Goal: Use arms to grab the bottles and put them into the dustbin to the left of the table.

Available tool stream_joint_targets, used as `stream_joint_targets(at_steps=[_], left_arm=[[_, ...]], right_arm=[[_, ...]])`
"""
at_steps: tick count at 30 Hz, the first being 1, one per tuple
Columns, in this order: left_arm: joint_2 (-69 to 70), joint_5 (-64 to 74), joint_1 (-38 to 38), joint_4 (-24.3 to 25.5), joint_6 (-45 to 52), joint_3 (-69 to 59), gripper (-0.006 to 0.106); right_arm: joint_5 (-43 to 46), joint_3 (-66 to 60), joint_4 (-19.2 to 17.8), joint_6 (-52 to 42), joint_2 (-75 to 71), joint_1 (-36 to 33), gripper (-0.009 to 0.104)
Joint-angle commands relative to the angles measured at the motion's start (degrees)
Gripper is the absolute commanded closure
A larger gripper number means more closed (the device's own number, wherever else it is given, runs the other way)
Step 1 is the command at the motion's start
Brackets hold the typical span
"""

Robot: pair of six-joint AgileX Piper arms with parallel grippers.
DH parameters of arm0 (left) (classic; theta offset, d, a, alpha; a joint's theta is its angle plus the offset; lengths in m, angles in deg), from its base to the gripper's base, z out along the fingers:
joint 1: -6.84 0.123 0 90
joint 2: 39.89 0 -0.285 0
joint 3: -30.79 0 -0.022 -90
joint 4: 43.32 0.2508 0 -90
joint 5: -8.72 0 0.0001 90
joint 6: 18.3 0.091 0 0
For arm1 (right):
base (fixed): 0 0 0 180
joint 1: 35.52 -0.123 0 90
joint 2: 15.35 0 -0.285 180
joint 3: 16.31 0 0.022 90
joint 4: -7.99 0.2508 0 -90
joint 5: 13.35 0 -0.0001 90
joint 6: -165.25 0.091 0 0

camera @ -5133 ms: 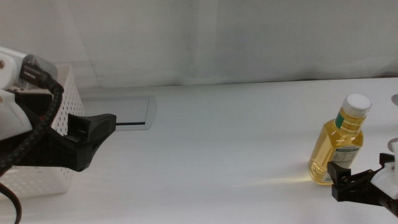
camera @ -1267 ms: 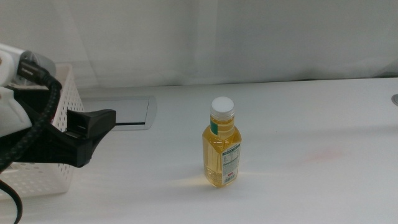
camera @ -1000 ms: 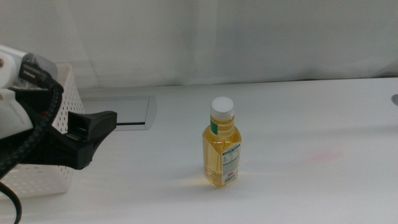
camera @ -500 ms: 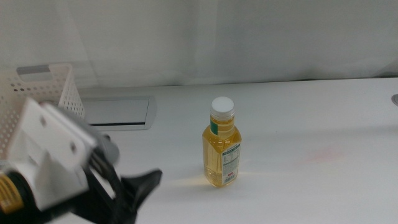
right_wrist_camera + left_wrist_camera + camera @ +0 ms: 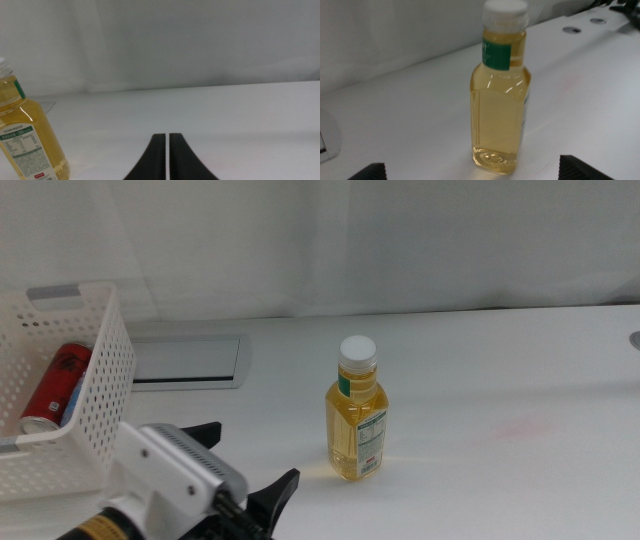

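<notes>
Yellow-liquid bottle point(image 5: 356, 418) stands upright at about two o'clock from my spread left gripper point(image 5: 250, 490), the nearer one; my right gripper point(image 5: 167, 159) waits pressed together.

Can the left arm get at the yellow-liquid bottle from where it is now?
Probably yes. The left end effector is open, facing the upright yellow-liquid bottle with white cap, with only bare white tabletop between them.

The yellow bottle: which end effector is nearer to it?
Left. The left end effector sits open beside the yellow bottle; the right end effector, shut, is outside the middle view.
</notes>
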Motion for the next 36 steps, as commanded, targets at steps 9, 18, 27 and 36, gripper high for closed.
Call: stream_joint_targets(at_steps=[9, 18, 27, 36], left_arm=[[-23.19, -26.51, -0.62, 4.56, -10.57, -0.11, 0.011], [-37.87, -34.78, -0.52, 7.35, -15.04, 5.19, 0.011], [-43.81, -31.07, -0.52, 9.08, -16.30, 15.15, 0.013], [-47.48, -24.39, -0.52, 13.26, -17.84, 21.96, 0.013]], right_arm=[[0.97, -1.09, -0.20, -0.62, -0.24, 0.27, 0.098], [0.97, -1.09, -0.20, -0.62, -0.24, 0.27, 0.098], [0.97, -1.09, -0.20, -0.62, -0.24, 0.27, 0.098], [0.97, -1.09, -0.20, -0.62, -0.24, 0.27, 0.098]])
